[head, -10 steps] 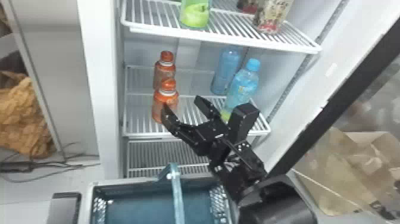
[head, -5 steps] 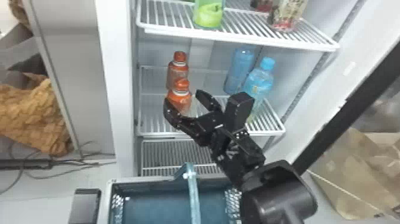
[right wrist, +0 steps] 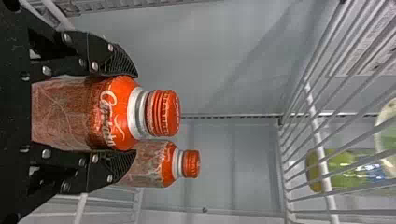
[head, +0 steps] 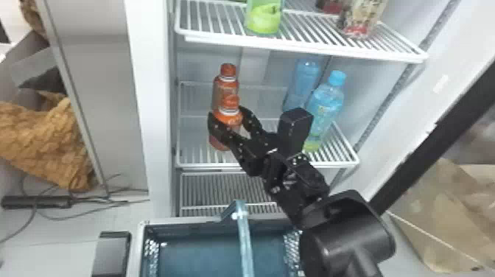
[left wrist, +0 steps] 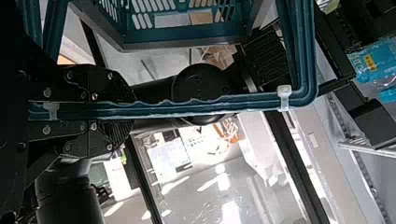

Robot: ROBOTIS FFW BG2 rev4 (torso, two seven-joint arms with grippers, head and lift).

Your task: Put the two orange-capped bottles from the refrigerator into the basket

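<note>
Left to right. Cloth [head: 48, 143] at far left, black box [head: 111, 254] just beside the basket [head: 141, 243]. Left gripper [left wrist: 133, 109] clenched on the basket's handle [left wrist: 257, 101], 1 finger against each side. Rear bottle [head: 225, 83], orange cap, upright on the middle shelf [head: 202, 166], behind the front bottle [head: 230, 103]. Front bottle also orange-capped, upright, at the middle shelf, outside the basket. Right gripper [head: 228, 112] grasping it: 2 fingers parted to bottle width, pads touching opposite sides of its body. Whether its base bears on the shelf, can't tell. 2 blue bottles [head: 326, 105] right of the orange pair. Green bottle [head: 264, 18] on the upper shelf [head: 294, 48].
</note>
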